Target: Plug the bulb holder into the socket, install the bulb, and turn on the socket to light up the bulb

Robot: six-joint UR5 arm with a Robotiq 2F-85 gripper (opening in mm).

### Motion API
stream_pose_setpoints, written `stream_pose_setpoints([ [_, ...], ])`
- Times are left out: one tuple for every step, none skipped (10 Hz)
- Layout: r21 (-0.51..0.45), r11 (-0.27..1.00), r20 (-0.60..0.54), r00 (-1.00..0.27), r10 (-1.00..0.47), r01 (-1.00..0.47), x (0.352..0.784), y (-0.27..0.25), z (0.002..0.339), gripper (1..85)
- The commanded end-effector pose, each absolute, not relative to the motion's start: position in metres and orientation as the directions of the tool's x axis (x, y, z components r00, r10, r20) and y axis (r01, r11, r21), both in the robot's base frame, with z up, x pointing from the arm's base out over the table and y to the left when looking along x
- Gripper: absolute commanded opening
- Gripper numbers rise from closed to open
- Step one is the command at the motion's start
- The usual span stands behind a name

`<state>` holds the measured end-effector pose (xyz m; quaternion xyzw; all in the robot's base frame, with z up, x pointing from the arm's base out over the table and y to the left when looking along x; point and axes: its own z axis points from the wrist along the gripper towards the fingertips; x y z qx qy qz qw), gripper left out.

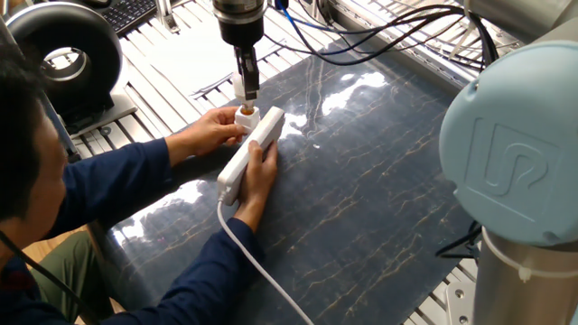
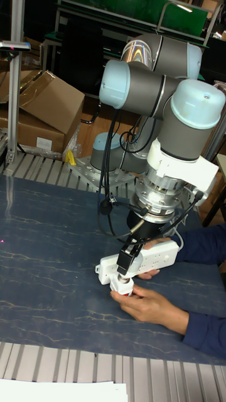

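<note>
- Table (image 1: 379, 199): dark marbled top.
- Socket (image 1: 250, 152): held up off table in person's hand (image 1: 257, 176).
- End effector (image 1: 247, 88): fingers closed on bulb (image 1: 238, 86), directly above holder.
- Bulb holder (image 1: 246, 119): plugged at socket's far end, 2nd hand (image 1: 209, 132) touching.

The person's hands (image 1: 242, 177) cover much of the socket (image 1: 255, 150); its cable (image 1: 257, 273) is cut off at the bottom edge.

White socket (image 1: 250, 153) & holder (image 1: 247, 118), dark blue gold-veined mat (image 1: 361, 190), blue sleeves (image 1: 117, 185).
</note>
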<state>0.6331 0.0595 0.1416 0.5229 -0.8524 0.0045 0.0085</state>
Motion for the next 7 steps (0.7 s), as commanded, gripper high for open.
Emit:
stream_pose_setpoints([
  [0.001, 0.442, 0.002, -0.442, -0.897, -0.897, 0.634, 0.061, 0.137, 1.0],
  [-0.002, 0.434, -0.010, -0.434, -0.901, -0.901, 0.636, 0.064, 0.136, 1.0],
  [0.004, 0.417, -0.030, -0.417, -0.908, -0.909, 0.637, 0.071, 0.136, 1.0],
  [0.011, 0.378, -0.053, -0.378, -0.924, -0.926, 0.637, 0.079, 0.134, 1.0],
  [0.017, 0.317, -0.055, -0.317, -0.947, -0.948, 0.635, 0.081, 0.134, 1.0],
  [0.021, 0.277, -0.053, -0.278, -0.959, -0.961, 0.632, 0.078, 0.133, 1.0],
  [0.039, 0.255, -0.061, -0.257, -0.964, -0.966, 0.626, 0.076, 0.131, 1.0],
])
